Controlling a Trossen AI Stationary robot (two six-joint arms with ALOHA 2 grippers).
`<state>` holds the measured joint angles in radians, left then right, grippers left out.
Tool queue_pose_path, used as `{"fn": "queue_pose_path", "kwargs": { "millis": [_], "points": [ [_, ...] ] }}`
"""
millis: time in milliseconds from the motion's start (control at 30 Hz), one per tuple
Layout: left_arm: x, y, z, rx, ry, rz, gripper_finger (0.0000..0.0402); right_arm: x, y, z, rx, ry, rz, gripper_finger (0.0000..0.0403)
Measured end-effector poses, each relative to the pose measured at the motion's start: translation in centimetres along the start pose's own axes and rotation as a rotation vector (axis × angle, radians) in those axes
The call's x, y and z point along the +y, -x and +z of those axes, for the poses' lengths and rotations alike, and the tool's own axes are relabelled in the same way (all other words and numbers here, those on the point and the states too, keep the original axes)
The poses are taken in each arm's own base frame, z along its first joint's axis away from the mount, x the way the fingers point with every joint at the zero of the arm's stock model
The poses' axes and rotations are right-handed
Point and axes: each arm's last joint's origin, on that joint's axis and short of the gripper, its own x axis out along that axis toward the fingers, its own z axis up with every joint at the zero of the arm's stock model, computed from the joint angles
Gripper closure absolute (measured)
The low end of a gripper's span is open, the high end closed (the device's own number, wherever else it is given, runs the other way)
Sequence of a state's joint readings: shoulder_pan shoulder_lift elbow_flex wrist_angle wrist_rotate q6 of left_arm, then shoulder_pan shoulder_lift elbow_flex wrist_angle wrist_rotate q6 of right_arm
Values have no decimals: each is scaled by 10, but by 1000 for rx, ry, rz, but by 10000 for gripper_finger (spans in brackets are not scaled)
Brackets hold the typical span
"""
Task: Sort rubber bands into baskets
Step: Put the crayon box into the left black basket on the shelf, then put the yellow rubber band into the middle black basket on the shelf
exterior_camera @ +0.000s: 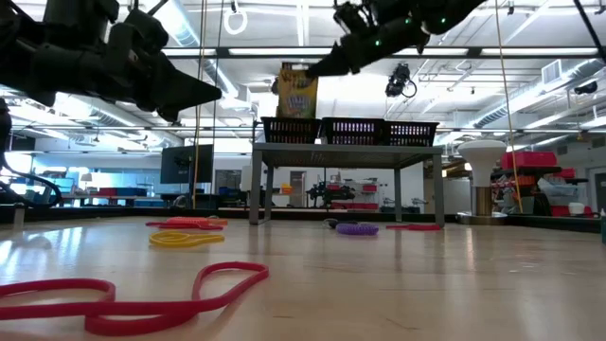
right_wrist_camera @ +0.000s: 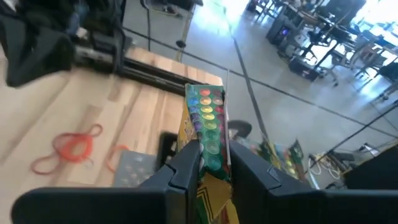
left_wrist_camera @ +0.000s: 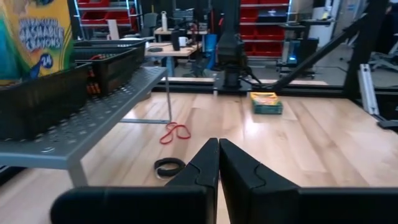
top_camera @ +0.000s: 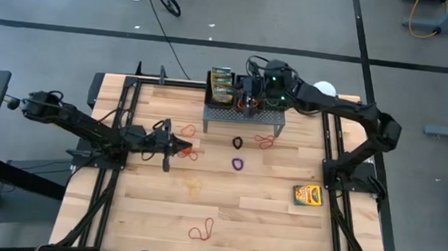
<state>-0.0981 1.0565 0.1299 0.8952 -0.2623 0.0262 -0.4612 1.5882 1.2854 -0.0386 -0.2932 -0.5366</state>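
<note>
Rubber bands (top_camera: 238, 163) are being left scattered mid-frame while a crayon box (right_wrist_camera: 208, 134) is being pinched by the right gripper (right_wrist_camera: 210, 163) above the baskets (exterior_camera: 351, 130); left gripper (left_wrist_camera: 219, 163) closed, empty. Slipping, it'd probably clog one.

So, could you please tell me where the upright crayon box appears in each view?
High view: upright crayon box at top centre, on the grey stand.
Low view: upper centre, above the stand.
Left wrist view: top-left corner.
Right wrist view: centre, between the right gripper fingers.
Shared landmark: the grey stand.
</note>
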Motion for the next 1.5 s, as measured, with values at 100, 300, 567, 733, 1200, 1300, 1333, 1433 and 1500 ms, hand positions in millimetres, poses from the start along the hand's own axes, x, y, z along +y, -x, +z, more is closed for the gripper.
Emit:
{"fn": "queue_pose_path", "kwargs": {
  "millis": [100, 300, 567, 733, 1200, 1300, 1333, 1433, 1500],
  "points": [
    [3, -1, 0, 1, -8, 17, 387, -4, -8, -9, 16, 9, -7, 323],
    [5, -1, 0, 2, -22, 26, 387, -4, -24, -24, 37, 21, 3, 323],
    [5, -1, -1, 8, -25, 26, 387, -2, -34, -30, 46, 49, -18, 301],
    [5, -1, -1, 10, -25, 25, 387, -1, -35, -29, 79, 64, -68, 262],
    [5, -1, -1, 11, -28, 25, 387, 7, -39, -18, 152, 99, -270, 183],
    [5, -1, -1, 12, -32, 25, 387, 10, -40, -12, 145, 107, -326, 171],
    [5, -1, -1, 13, -36, 25, 387, 12, -41, -11, 143, 109, -340, 167],
    [5, -1, -2, 20, -50, 24, 387, 16, -41, -5, 142, 117, -398, 155],
    [5, -1, -2, 25, -55, 24, 387, 20, -42, -1, 156, 125, -439, 149]
  ]
}}
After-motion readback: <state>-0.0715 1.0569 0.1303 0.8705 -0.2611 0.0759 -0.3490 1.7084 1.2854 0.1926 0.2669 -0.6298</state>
